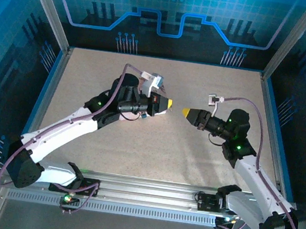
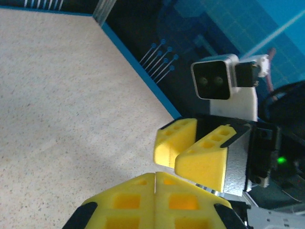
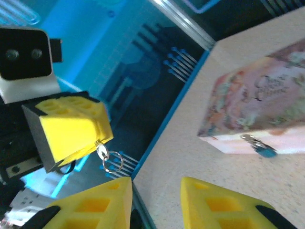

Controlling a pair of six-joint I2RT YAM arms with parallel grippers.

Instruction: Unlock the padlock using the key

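Observation:
The key (image 3: 101, 150), small and silvery with a wire ring (image 3: 113, 161) hanging from it, sticks out of the tip of my left gripper (image 3: 101, 139), which is shut on it. In the top view the left gripper (image 1: 169, 104) and right gripper (image 1: 185, 112) point at each other above mid-table, a small gap between them. My right gripper (image 3: 155, 193) is open and holds nothing. The padlock (image 3: 261, 148), tiny and bluish, hangs at the front of the pink tin (image 3: 257, 102) on the table, well away from both grippers.
A blue-edged wall (image 3: 167, 124) borders the speckled tabletop (image 2: 62, 95). In the left wrist view the right gripper's yellow fingers (image 2: 202, 157) hang just beyond my shut left fingers (image 2: 128, 200), with the right wrist camera (image 2: 214, 78) above them.

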